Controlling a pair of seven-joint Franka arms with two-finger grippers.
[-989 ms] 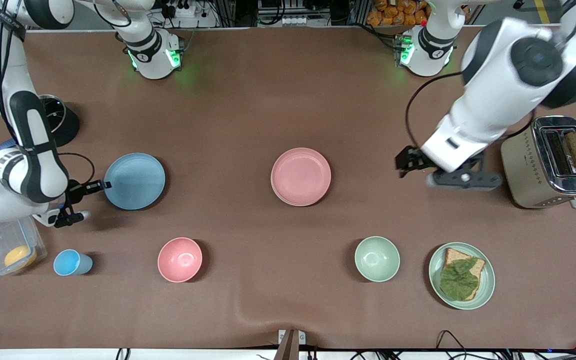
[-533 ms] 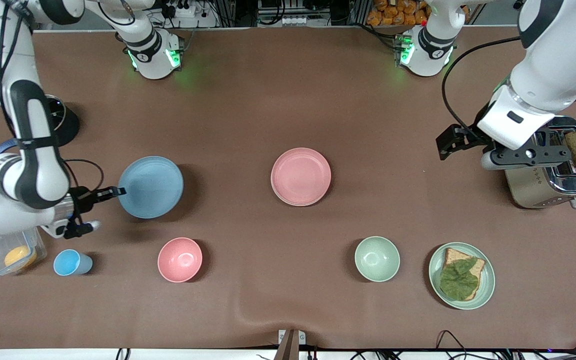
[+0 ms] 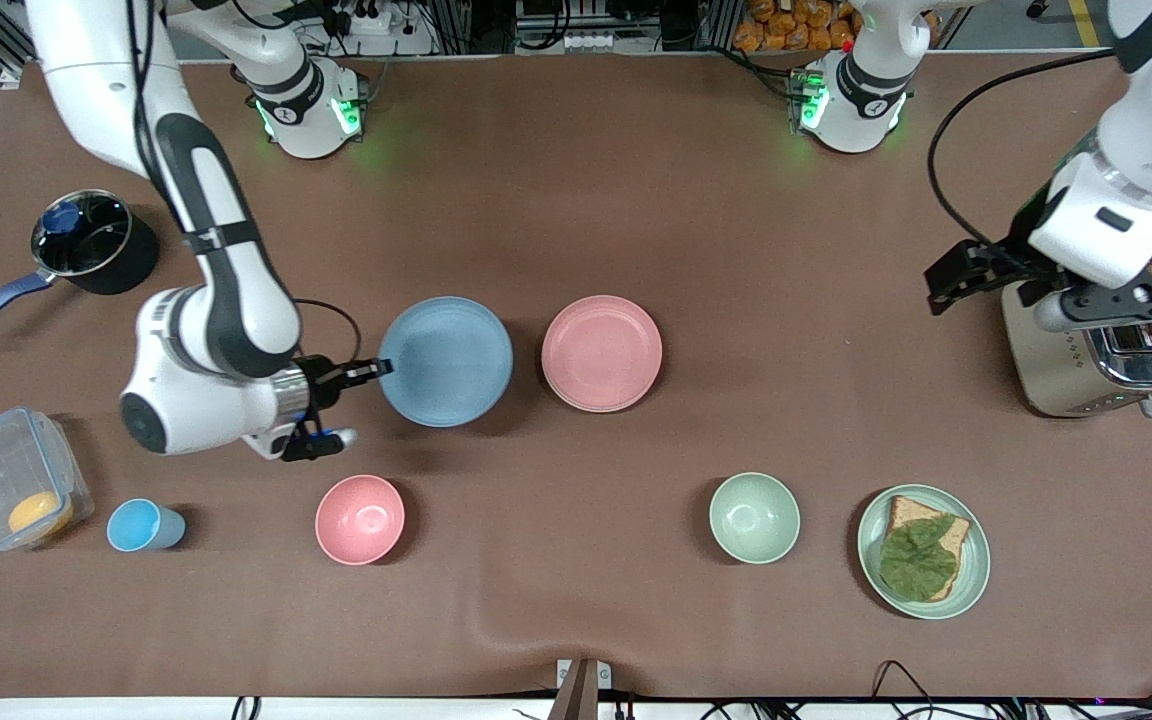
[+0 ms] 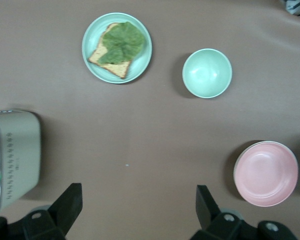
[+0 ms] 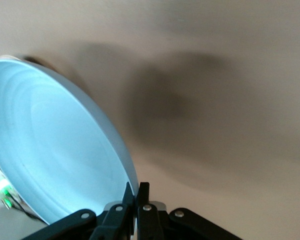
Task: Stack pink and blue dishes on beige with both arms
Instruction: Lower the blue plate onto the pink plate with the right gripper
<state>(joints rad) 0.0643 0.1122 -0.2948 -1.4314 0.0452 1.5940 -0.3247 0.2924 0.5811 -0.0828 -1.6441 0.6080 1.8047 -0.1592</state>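
Right gripper (image 3: 373, 369) is clamped on the rim of the blue plate (image 3: 446, 361), fingers pinched together on its edge, and carries it in the air over the bare table; the right wrist view shows that plate (image 5: 55, 150) tilted, with its shadow on the cloth below. Just beside the carried plate, toward the left arm's end of the table, lies the pink plate (image 3: 602, 352), flat on the table; in the left wrist view a pale rim peeks out from under it (image 4: 266, 173), though what lies beneath cannot be made out. Nearer the front camera than the right gripper sit a pink bowl (image 3: 360, 519) and a small blue cup (image 3: 143, 526); a green bowl (image 3: 754, 517) and a green plate with bread and a leaf (image 3: 923, 551) lie toward the left arm's end. Left gripper (image 3: 1106, 300) hangs spread wide high over bare table beside the toaster (image 3: 1086, 350), well apart from both plates, fingers (image 4: 67, 205) holding nothing.
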